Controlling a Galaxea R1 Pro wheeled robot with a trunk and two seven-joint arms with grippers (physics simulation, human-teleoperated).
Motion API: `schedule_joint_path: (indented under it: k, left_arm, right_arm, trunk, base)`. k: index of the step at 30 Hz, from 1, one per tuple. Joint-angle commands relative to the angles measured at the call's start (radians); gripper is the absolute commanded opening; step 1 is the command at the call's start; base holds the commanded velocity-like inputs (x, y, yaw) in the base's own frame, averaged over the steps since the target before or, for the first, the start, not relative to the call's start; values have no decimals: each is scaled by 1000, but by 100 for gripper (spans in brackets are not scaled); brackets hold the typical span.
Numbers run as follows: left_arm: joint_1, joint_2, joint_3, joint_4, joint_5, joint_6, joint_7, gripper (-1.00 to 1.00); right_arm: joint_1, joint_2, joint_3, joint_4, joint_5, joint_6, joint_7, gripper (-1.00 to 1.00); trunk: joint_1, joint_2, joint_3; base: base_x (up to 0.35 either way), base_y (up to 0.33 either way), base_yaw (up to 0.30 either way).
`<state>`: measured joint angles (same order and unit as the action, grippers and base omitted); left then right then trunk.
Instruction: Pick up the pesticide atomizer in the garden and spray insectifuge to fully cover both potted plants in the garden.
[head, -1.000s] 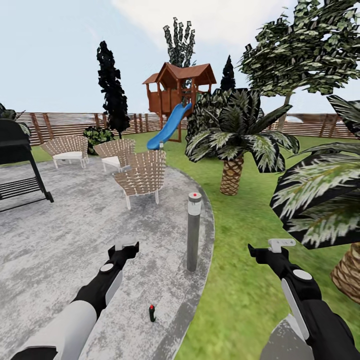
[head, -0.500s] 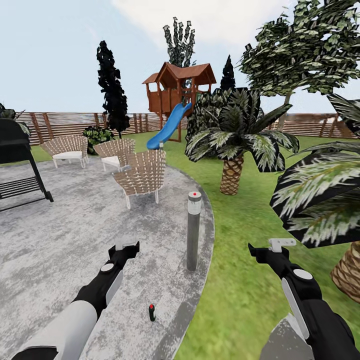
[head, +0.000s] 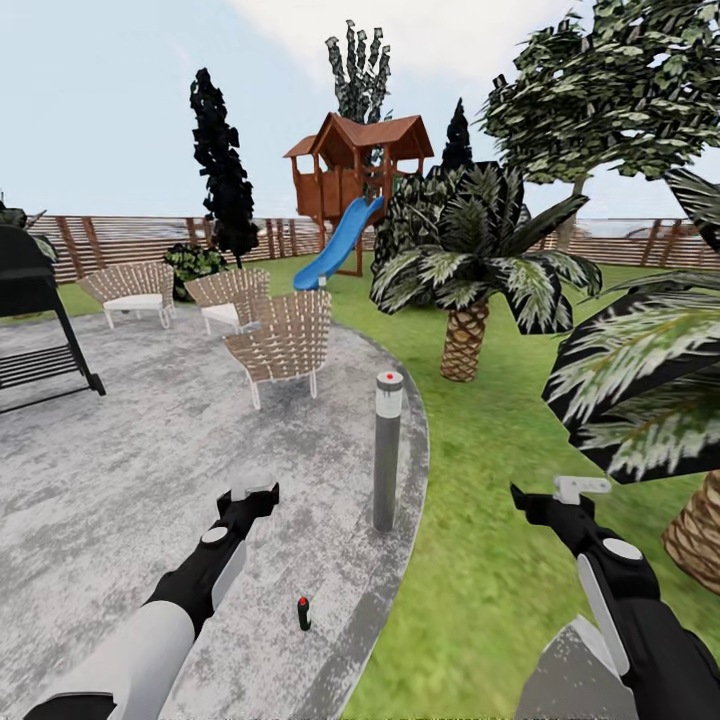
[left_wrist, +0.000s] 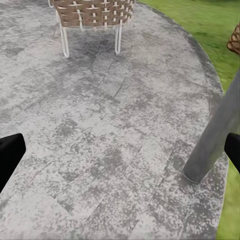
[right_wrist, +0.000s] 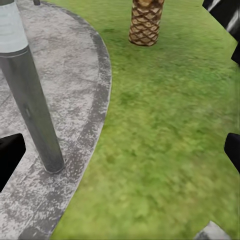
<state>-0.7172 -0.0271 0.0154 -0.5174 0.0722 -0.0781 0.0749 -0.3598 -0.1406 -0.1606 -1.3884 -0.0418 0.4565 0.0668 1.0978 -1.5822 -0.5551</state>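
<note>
Grey paving (head: 120, 440) spreads wide under the left side of the head view, with the green lawn (head: 480, 420) to its right and a tall grey bollard (head: 386, 452) near the curved border. The left gripper (head: 250, 492) hangs above the paving, and the right gripper (head: 580, 488) hangs over the grass; both have their jaws wide (dark fingertips sit at opposite edges of each wrist view). The pesticide atomizer (head: 303, 613) stands upright on the paving, below and toward the robot from the left jaws, so I judge the left arm nearer.
</note>
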Motion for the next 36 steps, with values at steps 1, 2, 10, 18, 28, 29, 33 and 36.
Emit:
schedule_joint_path:
  k: [1, 2, 10, 18, 28, 29, 33, 36]
  left_arm:
    - [-1, -1, 1, 1, 8, -3, 0, 100]
    - [-1, -1, 1, 1, 8, -3, 0, 100]
    - [-1, -1, 0, 0, 8, -3, 0, 100]
    - [-1, 0, 0, 1, 8, -3, 0, 100]
    - [-1, 5, 0, 1, 8, -3, 0, 100]
    - [-1, 5, 0, 0, 8, -3, 0, 100]
    - [-1, 3, 0, 0, 8, -3, 0, 100]
    - [-1, 1, 0, 0, 8, -3, 0, 100]
  right_arm:
    - [-1, 0, -3, -1, -4, 5, 4, 100]
    - [-1, 0, -4, -1, -4, 5, 4, 100]
    - [-1, 0, -6, -1, -4, 5, 4, 100]
    - [-1, 0, -7, -1, -5, 5, 4, 100]
    - [11, 2, -1, -41, 2, 13, 4, 100]
    - [15, 2, -2, -47, 3, 16, 4, 100]
    - [24, 0, -6, -76, 2, 58, 4, 100]
    - [25, 0, -7, -79, 1, 66, 4, 100]
  trunk:
    - [4, -8, -6]
    - [8, -15, -11]
    - [38, -71, -48]
    - [69, -127, -86]
    - [107, -197, -131]
    - [111, -204, -134]
    - [127, -232, -149]
    - [138, -253, -161]
  base:
    - [0, 0, 0]
    - [0, 0, 0]
    - [0, 0, 0]
    - [0, 0, 0]
    - [0, 0, 0]
    - [0, 0, 0]
    - [0, 0, 0]
    - [0, 0, 0]
